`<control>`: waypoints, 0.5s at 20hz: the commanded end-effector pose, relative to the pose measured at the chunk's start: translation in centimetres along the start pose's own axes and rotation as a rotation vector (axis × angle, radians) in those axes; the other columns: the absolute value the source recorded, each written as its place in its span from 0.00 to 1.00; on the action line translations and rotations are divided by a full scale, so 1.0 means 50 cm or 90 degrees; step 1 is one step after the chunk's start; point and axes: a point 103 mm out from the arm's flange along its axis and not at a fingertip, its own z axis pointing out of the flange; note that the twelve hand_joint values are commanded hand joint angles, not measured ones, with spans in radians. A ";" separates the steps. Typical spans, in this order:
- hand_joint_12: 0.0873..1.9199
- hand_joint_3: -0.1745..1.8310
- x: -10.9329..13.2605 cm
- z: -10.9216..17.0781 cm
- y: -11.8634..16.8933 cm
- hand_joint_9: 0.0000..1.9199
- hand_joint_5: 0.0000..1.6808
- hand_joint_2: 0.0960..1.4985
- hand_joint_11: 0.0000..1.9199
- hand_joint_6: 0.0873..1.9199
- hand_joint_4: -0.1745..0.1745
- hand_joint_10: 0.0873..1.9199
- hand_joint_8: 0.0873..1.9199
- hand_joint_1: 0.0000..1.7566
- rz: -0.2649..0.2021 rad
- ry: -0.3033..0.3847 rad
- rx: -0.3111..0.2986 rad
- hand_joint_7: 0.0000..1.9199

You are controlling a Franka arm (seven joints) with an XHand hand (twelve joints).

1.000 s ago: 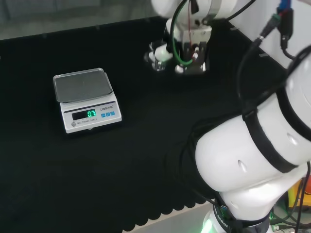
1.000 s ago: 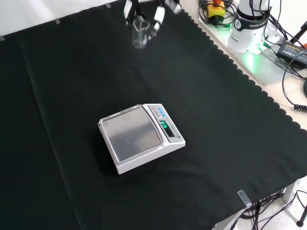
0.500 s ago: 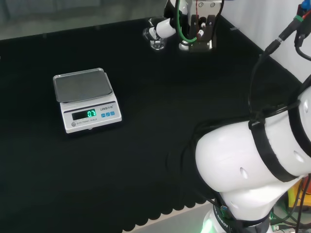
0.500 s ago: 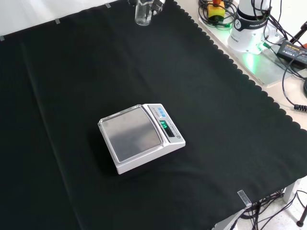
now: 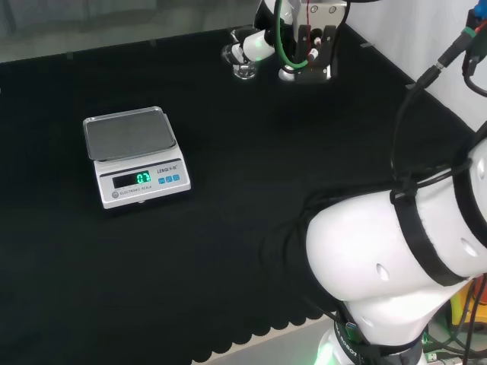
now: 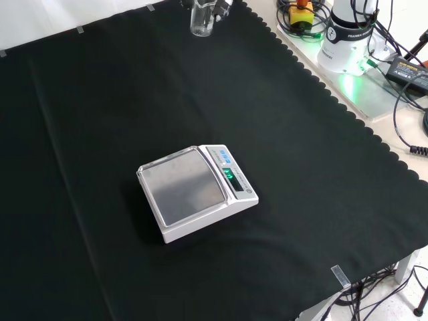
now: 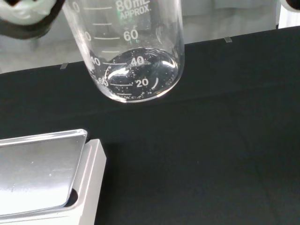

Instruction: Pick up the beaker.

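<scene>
A clear glass beaker with printed volume marks hangs above the black cloth, its round base free of the surface and empty but for small specks. My hand is at the far end of the bench in the head view, shut on the beaker, which sits at the hand's left side. A dark-edged white finger curls beside the glass in the wrist view. The front view has the beaker near the top edge, with the hand just above it.
A white digital scale with a steel pan and lit green display stands mid-cloth, also in the front view and close below in the wrist view. The arm's base and cables lie past the cloth's scalloped edge.
The hand has risen with the beaker, lifting it off the cloth and toward the far end of the bench. Over the last half second it has barely moved.
</scene>
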 end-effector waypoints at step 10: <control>0.32 0.54 0.001 -0.045 -0.038 0.97 0.69 0.35 0.87 0.49 0.00 0.14 0.25 0.67 0.018 -0.018 -0.012 0.87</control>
